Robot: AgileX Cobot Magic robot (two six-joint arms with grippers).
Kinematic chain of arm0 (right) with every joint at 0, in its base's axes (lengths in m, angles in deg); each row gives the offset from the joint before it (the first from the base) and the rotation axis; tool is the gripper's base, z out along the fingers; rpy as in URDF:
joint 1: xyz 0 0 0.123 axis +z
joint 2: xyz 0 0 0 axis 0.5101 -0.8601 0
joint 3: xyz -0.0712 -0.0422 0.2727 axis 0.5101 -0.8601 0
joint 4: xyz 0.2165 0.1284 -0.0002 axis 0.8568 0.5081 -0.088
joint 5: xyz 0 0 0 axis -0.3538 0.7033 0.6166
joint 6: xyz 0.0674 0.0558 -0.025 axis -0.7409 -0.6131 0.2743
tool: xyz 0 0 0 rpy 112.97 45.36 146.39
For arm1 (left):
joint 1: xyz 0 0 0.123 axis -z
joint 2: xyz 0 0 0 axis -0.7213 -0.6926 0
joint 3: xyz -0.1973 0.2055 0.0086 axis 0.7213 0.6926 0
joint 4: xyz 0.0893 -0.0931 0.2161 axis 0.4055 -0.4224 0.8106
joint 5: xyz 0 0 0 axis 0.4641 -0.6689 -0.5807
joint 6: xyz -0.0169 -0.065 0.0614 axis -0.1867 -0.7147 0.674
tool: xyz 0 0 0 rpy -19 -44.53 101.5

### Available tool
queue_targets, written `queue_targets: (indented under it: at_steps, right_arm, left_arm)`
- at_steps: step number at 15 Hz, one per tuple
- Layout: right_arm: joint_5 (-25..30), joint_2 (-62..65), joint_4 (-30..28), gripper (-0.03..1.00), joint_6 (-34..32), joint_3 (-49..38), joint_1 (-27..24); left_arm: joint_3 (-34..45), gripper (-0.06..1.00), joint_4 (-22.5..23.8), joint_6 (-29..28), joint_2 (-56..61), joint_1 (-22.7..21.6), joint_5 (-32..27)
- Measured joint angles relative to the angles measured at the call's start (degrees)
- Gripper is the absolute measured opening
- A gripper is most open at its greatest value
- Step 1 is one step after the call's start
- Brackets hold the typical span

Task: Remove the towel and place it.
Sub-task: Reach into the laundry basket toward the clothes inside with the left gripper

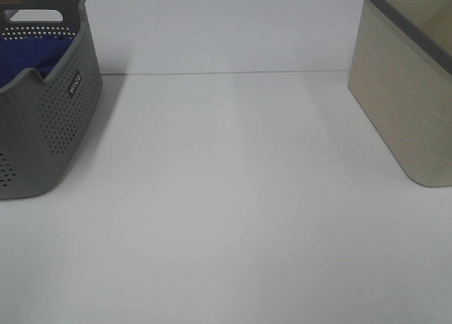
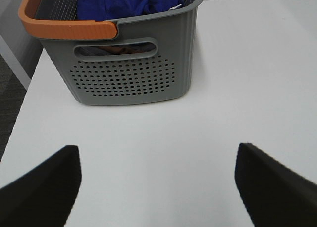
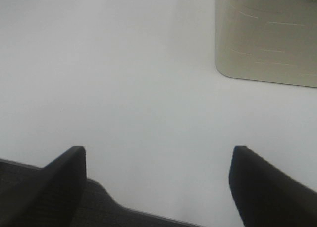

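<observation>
Starting at the left: the grey perforated basket (image 1: 49, 119) is cut off by the frame edge in the high view, so only its right-hand end and one handle slot show. Small white label on its side, too small to read. An orange handle (image 2: 69, 29) caps one short end. The blue towel (image 2: 129, 2) sits bunched inside the basket, below the rim; its far part is cropped in the left wrist view. Something brownish shows through the handle slot under the towel, can't tell what.

The left gripper (image 2: 157, 158) hangs over the bare white table (image 1: 233, 197) near the basket's short end, fingers (image 2: 44, 182) spread wide, nothing between them, clear of the basket. Neither arm makes it into the high view.

The right gripper (image 3: 157, 158) is likewise wide and empty, poised above a table edge with dark floor showing past it.

The beige bin (image 1: 406, 91) with a grey rim stands at the far right, clipped by the frame; its bottom can't be seen. Basket and bin are well apart, with table between them.
</observation>
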Motion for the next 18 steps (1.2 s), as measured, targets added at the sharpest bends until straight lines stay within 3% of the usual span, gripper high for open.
queue_targets:
  at_steps: [4, 18]
  right_arm:
    - [0.0, 0.0, -4.7, 0.77, -0.29, 0.0, 3.5]
    - [0.0, 0.0, -4.87, 0.78, -0.29, 0.0, 3.5]
  left_arm:
    - [0.0, 0.8, 0.0, 0.0, 0.0, 0.0, 0.0]
    - [0.0, 0.8, 0.0, 0.0, 0.0, 0.0, 0.0]
